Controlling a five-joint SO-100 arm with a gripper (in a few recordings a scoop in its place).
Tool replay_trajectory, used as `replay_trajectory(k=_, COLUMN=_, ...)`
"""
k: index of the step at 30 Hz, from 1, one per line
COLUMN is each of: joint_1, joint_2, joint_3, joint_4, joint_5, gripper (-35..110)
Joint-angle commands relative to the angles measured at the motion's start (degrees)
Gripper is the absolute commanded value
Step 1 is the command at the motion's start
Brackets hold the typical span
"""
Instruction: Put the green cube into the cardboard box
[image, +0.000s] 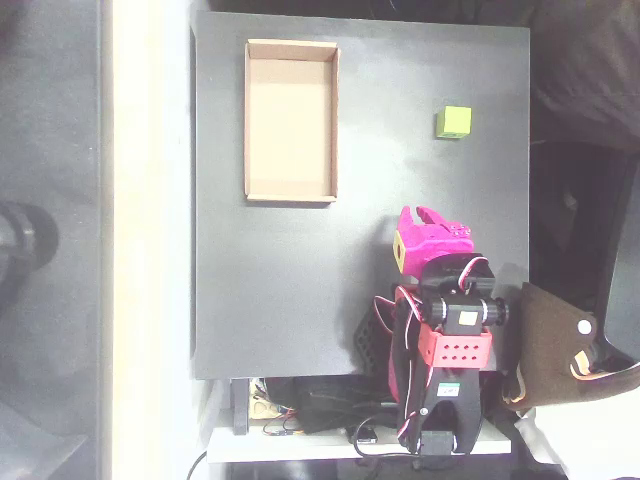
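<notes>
Reading the overhead view from left to right, we meet the cardboard box (291, 121) first, a shallow tan tray with low walls, open on top and with nothing inside. Next comes the gripper (424, 226), magenta, out over the dark table (300, 300); we cannot tell whether its fingers are spread or pressed together. Furthest right sits the green cube (454, 122), small, plain and lime-coloured, resting flat, well apart from both box and gripper. We judge the reach has already begun: the next move calls for extending toward the cube and straddling it.
</notes>
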Motion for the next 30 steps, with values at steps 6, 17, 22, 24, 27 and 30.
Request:
replay_trajectory(k=6, joint_1=0.0, joint_2=-16.8, joint_3=-17.6, joint_4=0.4, joint_5=0.6, gripper=5)
replay_trajectory(k=17, joint_1=0.1, joint_2=-39.5, joint_3=-45.4, joint_4=0.4, joint_5=0.4, gripper=5)
replay_trajectory(k=22, joint_1=0.8, joint_2=-49.7, joint_3=-57.6, joint_4=0.4, joint_5=0.7, gripper=5)
replay_trajectory(k=24, joint_1=0.9, joint_2=-53.9, joint_3=-62.1, joint_4=0.4, joint_5=0.9, gripper=5)
replay_trajectory(k=27, joint_1=1.0, joint_2=-60.1, joint_3=-68.4, joint_4=0.4, joint_5=0.7, gripper=5)
replay_trajectory(k=30, joint_1=1.1, joint_2=-66.2, joint_3=-73.7, joint_4=0.4, joint_5=0.5, gripper=5)
